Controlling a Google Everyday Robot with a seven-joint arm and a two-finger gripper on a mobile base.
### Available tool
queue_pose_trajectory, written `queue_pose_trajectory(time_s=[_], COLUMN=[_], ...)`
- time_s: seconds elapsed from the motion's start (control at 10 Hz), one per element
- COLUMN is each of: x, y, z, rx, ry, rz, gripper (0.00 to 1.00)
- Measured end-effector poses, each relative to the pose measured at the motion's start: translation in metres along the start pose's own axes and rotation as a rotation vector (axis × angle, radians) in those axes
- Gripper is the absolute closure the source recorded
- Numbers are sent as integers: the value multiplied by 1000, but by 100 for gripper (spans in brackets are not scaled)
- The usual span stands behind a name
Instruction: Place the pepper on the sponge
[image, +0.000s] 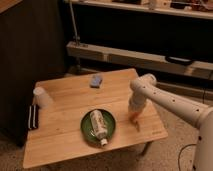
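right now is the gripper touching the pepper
Yes: the camera view shows the gripper low, right of the plate, closed on the pepper.

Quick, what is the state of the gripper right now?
Gripper: low at the pepper, far from the sponge; closed.
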Motion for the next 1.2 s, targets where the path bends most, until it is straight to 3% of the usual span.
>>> queue_pose_trajectory(time_s=[0.2, 0.5, 0.6, 0.9, 1.2], x=[21, 87, 112, 173, 216], y=[3, -21, -38, -98, -160], z=[-35, -50, -50, -54, -57], rx=[13, 110, 148, 213, 269], ry=[37, 86, 94, 111, 112], rz=[-17, -77, -106, -205, -286], gripper=[100, 100, 100, 100, 100])
